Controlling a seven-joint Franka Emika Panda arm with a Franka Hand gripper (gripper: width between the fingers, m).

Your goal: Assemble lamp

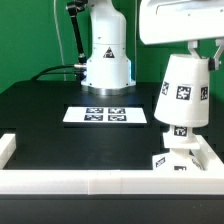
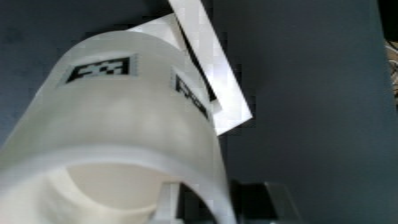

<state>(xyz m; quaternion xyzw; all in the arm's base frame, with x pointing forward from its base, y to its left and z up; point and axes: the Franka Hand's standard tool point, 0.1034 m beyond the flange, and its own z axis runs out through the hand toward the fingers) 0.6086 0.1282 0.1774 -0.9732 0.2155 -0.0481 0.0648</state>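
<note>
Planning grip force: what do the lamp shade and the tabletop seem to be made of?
The lamp shade looks like white plastic, smooth and faintly glossy with soft highlights, carrying printed tags. The tabletop looks like a matte black surface with a fine texture, perhaps cloth or a mat; unclear.

The white Franka robot arm (image 1: 105, 50) is seen with its wide rounded base standing at the far side of the table, while its white wrist block is held high at the exterior view's right. From this block the two-finger gripper (image 1: 203, 52) is pointed downward, and its grey fingers (image 1: 213, 52) are closed on the upper end of the white tapered cup-shaped lamp shade (image 1: 184, 92). In the wrist view, the fingertip pads (image 2: 192, 196) are seen pressed against the shade's wall.
</note>
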